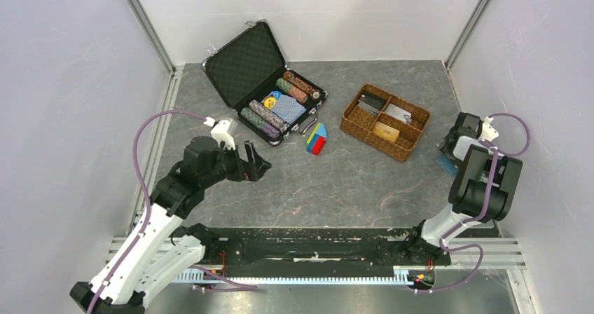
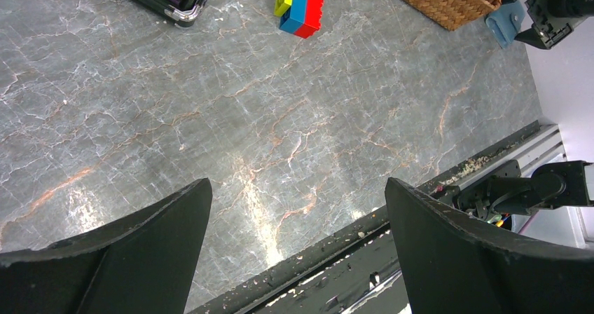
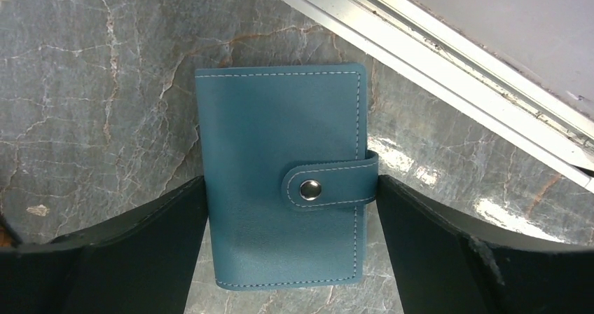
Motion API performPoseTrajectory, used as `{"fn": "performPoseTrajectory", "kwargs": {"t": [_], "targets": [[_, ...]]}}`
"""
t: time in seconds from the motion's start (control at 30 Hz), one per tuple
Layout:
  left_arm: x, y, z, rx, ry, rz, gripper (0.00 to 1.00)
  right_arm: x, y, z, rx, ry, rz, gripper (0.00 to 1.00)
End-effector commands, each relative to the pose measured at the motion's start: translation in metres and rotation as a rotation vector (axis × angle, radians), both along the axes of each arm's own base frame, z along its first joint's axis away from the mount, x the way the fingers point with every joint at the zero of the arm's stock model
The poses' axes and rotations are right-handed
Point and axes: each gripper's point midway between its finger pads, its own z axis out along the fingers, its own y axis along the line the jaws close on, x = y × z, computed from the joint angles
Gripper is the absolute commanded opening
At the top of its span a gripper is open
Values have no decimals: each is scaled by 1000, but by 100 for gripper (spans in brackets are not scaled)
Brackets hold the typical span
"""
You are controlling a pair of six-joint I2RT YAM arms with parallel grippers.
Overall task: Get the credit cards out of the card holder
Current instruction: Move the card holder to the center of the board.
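Right wrist: grey marbled table under card holder, aluminium rail nearby.

I see an open black poker-chip case at eleven o'clock, coloured toy bricks just beside it, wicker tray at one o'clock

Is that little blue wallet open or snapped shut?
Shut. The wallet lies folded flat, its strap fastened across the cover by the metal snap.

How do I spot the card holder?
Look at the grey table's right edge, past the brown wicker tray, by the metal rail. The card holder lies flat between the fingers of the right gripper. It's the only blue booklet, snapped shut by a strap.
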Motion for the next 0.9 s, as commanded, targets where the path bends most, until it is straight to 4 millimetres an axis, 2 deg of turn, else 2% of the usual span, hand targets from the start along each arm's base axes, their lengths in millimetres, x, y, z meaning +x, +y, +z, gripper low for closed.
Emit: {"fn": "performPoseTrajectory", "kwargs": {"t": [0.0,0.1,0.33,0.6,0.7,0.87], "targets": [[0,-4,11,-33,-36,-18,100,-7,9,-8,53,-12,7,86],[0,-4,11,-33,-37,-19,100,-10,14,-10,65,-13,15,79],[-1,-4,12,-38,-40,-22,100,-29,29,-15,98,-6,36,77],[-2,-5,14,-46,-44,-27,100,-72,80,-38,266,11,87,75],[-3,-6,14,-50,-42,-36,100,-82,94,-37,301,-22,103,76],[-5,-8,14,-57,-40,-47,100,-85,119,-26,331,-65,187,72]]}}
